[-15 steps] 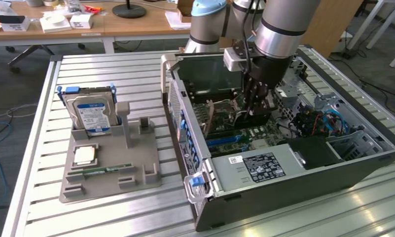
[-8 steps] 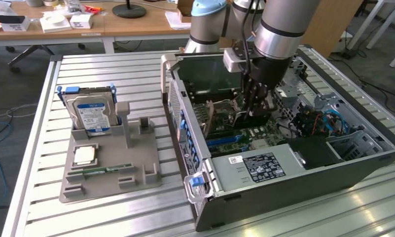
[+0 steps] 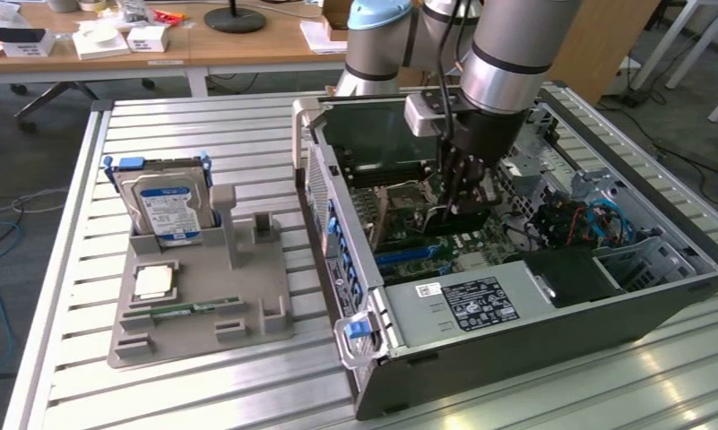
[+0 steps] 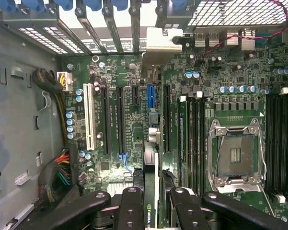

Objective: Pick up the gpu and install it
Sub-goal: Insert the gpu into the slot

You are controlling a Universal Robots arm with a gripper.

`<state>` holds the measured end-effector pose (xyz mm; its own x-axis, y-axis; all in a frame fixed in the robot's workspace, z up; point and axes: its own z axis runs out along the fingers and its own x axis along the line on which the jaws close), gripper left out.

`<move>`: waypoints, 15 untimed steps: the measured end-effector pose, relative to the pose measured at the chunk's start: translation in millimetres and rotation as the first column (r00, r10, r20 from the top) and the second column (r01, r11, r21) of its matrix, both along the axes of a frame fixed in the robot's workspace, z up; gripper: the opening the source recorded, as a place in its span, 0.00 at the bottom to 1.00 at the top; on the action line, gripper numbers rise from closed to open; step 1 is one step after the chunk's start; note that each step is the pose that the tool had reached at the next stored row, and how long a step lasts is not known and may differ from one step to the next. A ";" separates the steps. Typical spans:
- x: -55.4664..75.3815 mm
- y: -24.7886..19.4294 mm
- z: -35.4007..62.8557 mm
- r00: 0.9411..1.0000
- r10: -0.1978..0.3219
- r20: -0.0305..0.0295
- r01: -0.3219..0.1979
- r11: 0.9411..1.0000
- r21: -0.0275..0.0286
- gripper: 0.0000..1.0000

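Note:
The gpu shows edge-on as a thin black blade with a green logo strip, and its silver bracket stops short of the case's rear slot openings. My gripper is shut on the card, a black finger pressing on each side. The card hangs over the motherboard in line with the blue expansion slot; I cannot tell whether its edge touches the slot. In the exterior view the gripper reaches down inside the open computer case, the gpu dark below the fingers.
On the exterior view's left, a grey fixture holds a hard drive, a processor chip and a green RAM stick. Inside the case lie the processor socket, a white slot and cable bundles.

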<state>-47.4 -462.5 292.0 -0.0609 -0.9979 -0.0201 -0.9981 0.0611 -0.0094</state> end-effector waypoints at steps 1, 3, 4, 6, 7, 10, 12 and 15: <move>-0.1 0.0 -0.1 1.000 0.000 0.000 0.000 1.000 0.000 0.25; -1.0 0.0 -0.3 1.000 0.000 0.000 0.000 1.000 0.000 0.25; -1.6 0.0 -0.4 1.000 0.000 0.000 0.000 1.000 0.000 0.25; -3.3 0.1 -0.5 1.000 0.000 0.000 0.000 1.000 0.001 0.25; -4.2 0.1 -0.5 1.000 0.000 0.000 0.000 1.000 0.000 0.25; -6.5 0.0 -0.5 1.000 0.000 0.000 0.000 1.000 0.000 0.25; -7.0 0.0 -0.6 1.000 0.000 0.000 0.000 1.000 0.000 0.25; -7.0 0.0 -1.9 1.000 0.000 0.000 0.000 1.000 0.000 0.25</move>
